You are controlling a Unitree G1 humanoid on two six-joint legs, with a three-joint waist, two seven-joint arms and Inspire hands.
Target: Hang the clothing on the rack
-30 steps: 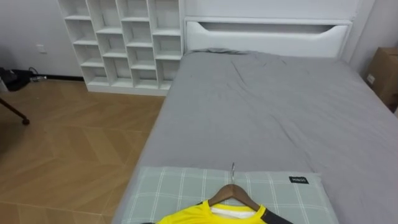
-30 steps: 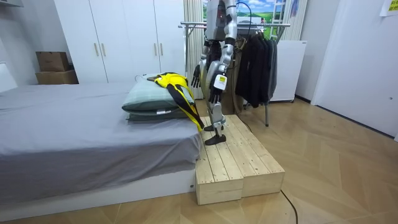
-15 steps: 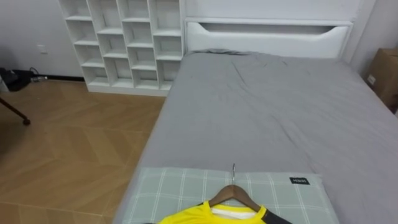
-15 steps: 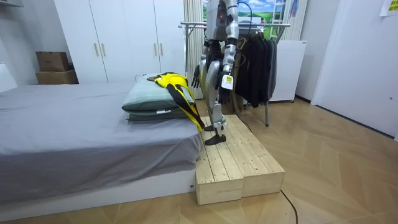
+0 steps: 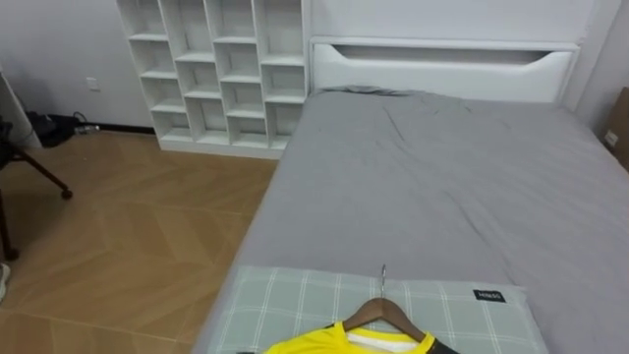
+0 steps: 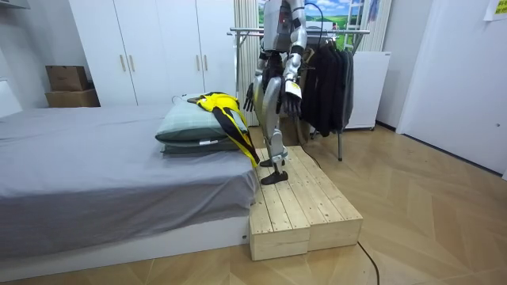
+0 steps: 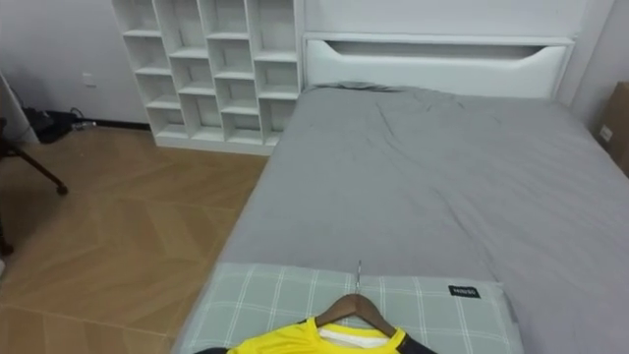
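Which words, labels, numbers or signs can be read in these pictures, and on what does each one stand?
Nothing can be read with certainty.
Black label on the checked pillow: pale print, too small to read.
Yellow sheet high at the room view's right: blurred, unreadable.
White sticker on the cardboard box: too small to read.

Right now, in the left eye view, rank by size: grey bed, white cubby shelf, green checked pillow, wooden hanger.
Largest: grey bed
white cubby shelf and green checked pillow: too alike to rank, pillow nearer
Smallest: wooden hanger
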